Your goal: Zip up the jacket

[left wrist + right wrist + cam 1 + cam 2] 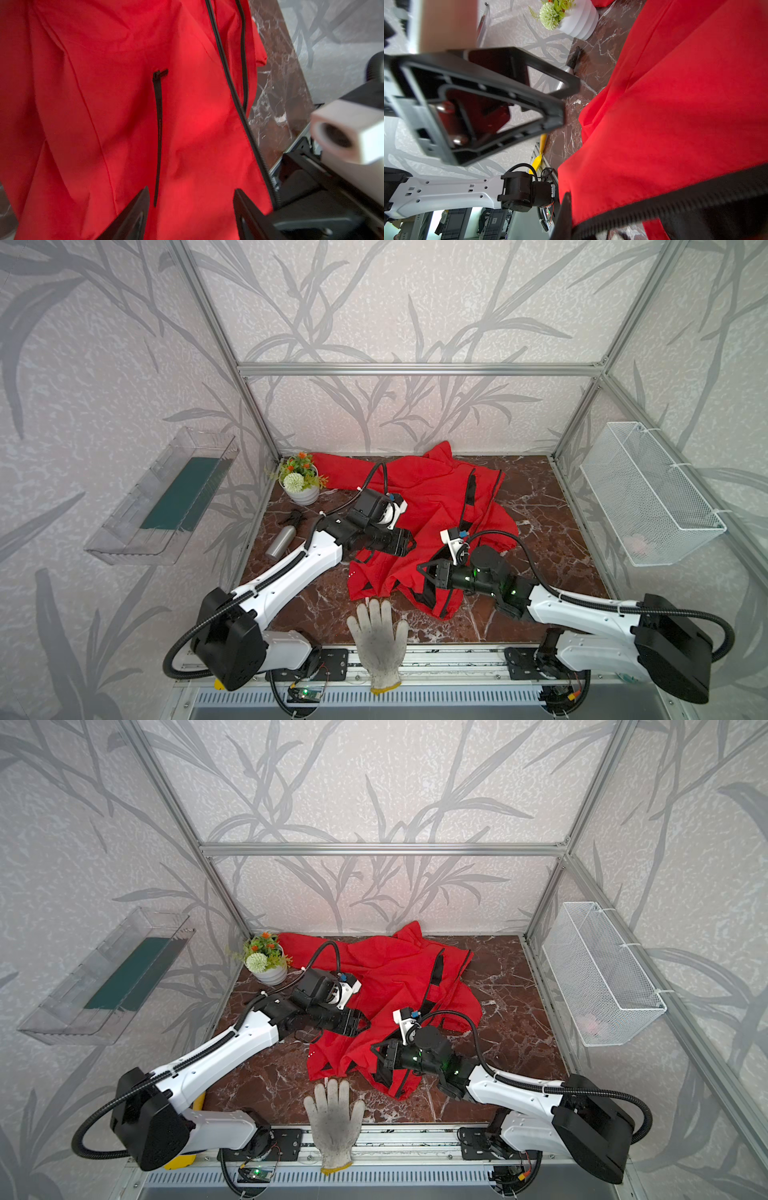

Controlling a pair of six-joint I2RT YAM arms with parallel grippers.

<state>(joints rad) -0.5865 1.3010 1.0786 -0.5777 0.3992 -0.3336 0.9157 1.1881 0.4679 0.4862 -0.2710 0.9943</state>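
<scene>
Jacket (pixel 428 497) lay crumpled at table (pixel 540 531) centre, front zipper (pixel 254 143) running roughly 1-to-7 o'clock. Right claw (pixel 424 572) was clamped shut on zipper edge near 7 o'clock end. Left claw (pixel 191 189) hung part-open, empty, above fabric, zipper at its 3 o'clock. Right arm nearer.

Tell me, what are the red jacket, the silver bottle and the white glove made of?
The jacket looks like thin synthetic cloth, matte, creasing in soft folds. The bottle is probably brushed metal, given its dull silver sheen, with a black, likely plastic, top. The glove is knitted yarn, maybe cotton; the knit texture shows.
</scene>
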